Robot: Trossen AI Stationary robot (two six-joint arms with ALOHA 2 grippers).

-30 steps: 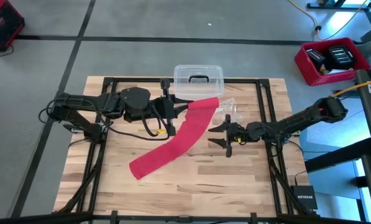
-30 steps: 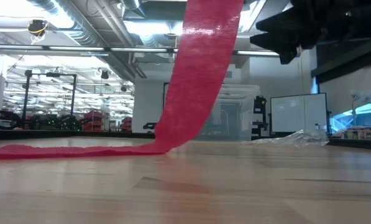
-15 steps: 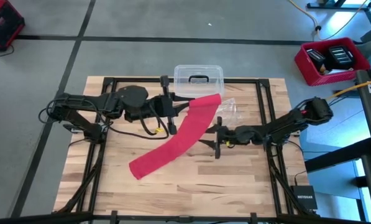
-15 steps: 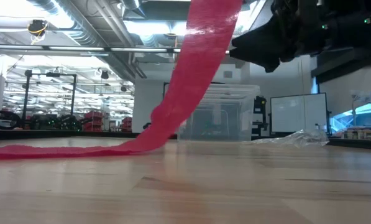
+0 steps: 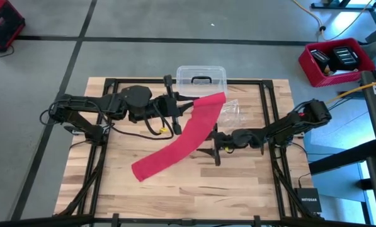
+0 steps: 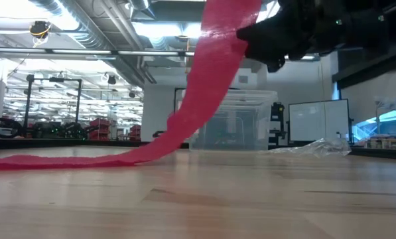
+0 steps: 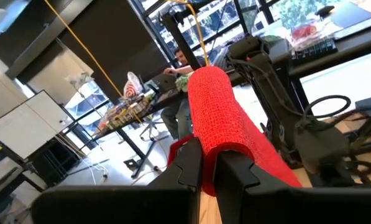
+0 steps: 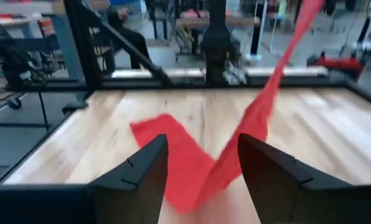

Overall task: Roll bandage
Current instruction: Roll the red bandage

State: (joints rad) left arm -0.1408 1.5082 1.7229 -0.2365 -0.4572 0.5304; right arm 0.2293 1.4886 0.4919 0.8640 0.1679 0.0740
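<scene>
Rightward-waiting no longer, the right fingers (image 5: pixel 215 146) have slid up beside the bandage (image 5: pixel 178 142), spread wide and empty. Left fingers (image 7: pixel 186 163) pinch its raised end above the counter (image 5: pixel 238 183).

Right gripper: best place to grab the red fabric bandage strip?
Probably the hanging span of the red fabric bandage strip, from the right arm's side, where the right gripper stands open. The left gripper holds the top end raised, so both faces are free there; the tail lies flat on the wooden table.

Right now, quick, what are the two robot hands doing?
Left gripper: shut on the bandage, holding one end up off the table.
Right gripper: open, holding nothing, with the bandage in front of it.
</scene>
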